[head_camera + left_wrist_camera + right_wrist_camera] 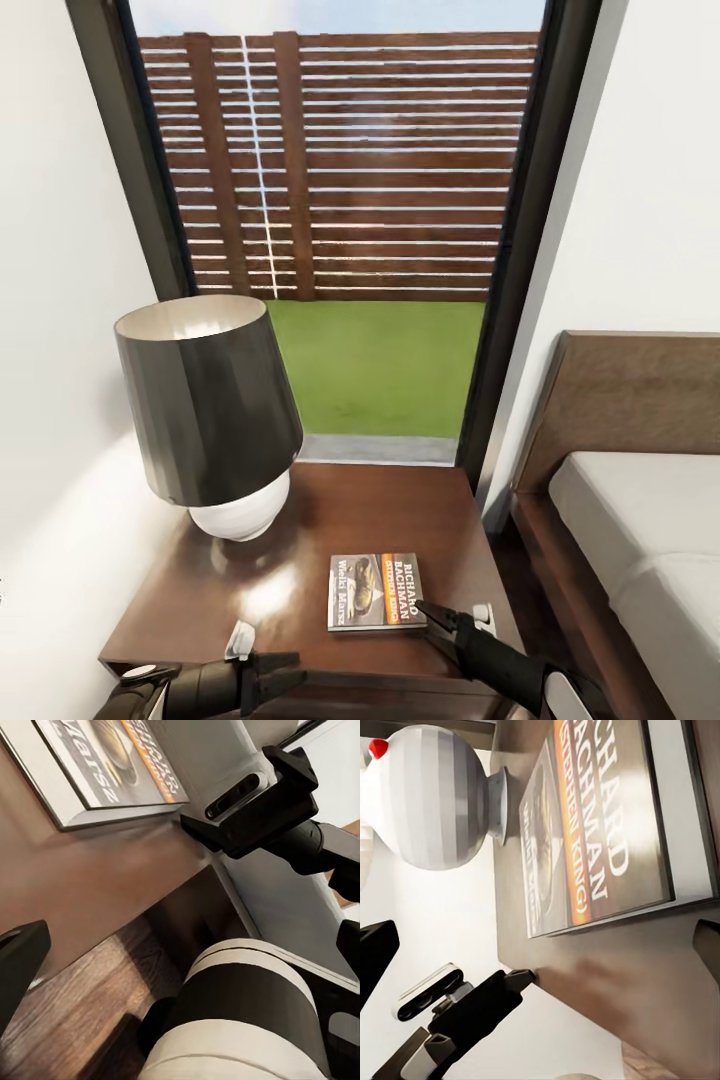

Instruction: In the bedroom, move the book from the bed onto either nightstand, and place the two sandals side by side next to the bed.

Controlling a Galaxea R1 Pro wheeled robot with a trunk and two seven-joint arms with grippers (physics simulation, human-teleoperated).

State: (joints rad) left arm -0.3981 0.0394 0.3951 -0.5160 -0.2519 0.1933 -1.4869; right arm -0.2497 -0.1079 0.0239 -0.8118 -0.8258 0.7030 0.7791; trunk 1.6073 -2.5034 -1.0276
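Note:
The book (376, 591) lies flat, cover up, near the front of the dark-brown nightstand (400, 510); its cover also shows in the left wrist view (97, 765) and the right wrist view (607, 825). My right gripper (437, 618) hovers just off the book's right edge, open, with nothing between its fingers (375, 956). My left gripper (288, 670) is open at the nightstand's front edge, left of the book. The bed (640, 520) stands to the right. The two sandals are out of view.
A lamp (210, 410) with a dark shade and a white base fills the nightstand's back left. Behind it a tall black-framed window (340, 200) shows a slatted fence and grass. A narrow strip of floor (515, 570) separates nightstand and bed.

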